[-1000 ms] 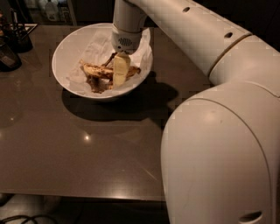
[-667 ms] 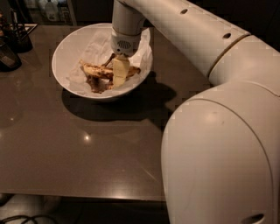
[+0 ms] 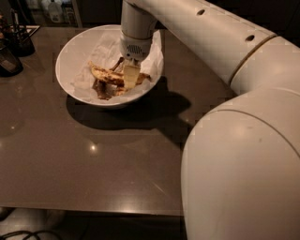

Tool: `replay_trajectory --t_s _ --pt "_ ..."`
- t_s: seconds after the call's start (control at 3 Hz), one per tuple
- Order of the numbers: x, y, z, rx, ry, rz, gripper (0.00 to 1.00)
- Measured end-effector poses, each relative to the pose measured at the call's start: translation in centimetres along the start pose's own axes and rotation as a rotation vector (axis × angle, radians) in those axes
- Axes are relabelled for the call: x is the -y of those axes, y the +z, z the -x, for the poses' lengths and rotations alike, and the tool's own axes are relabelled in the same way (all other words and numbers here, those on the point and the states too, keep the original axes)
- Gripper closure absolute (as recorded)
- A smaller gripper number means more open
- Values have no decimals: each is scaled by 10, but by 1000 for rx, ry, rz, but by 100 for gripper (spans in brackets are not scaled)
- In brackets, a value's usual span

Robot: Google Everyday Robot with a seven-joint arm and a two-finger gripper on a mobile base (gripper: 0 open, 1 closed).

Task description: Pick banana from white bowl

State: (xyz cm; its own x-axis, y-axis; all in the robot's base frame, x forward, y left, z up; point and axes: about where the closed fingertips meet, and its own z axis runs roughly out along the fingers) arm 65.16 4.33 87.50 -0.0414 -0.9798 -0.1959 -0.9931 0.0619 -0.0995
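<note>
The white bowl [image 3: 75, 51] stands on the dark table at the back left, lined with crumpled white paper. The banana [image 3: 104, 75], dull yellow with brown blotches and dark peel strips, lies in the bowl's middle. My gripper [image 3: 131, 76] reaches down from the arm into the bowl and sits at the banana's right end, touching or just over it. The gripper hides part of the banana's right end.
Dark containers [image 3: 11, 49] stand at the table's far left edge. Bottles [image 3: 54, 9] are behind the table. My arm's large white body [image 3: 243, 154] fills the right side. The brown table [image 3: 93, 159] runs to a front edge near the bottom.
</note>
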Motion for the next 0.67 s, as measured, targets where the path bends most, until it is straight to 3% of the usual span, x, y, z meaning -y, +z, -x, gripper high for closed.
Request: replay_trajectory --t_s 0.33,0.67 --pt "0 0 0 1 0 0 85" --pt "1 -5 -2 45 -8 -13 100"
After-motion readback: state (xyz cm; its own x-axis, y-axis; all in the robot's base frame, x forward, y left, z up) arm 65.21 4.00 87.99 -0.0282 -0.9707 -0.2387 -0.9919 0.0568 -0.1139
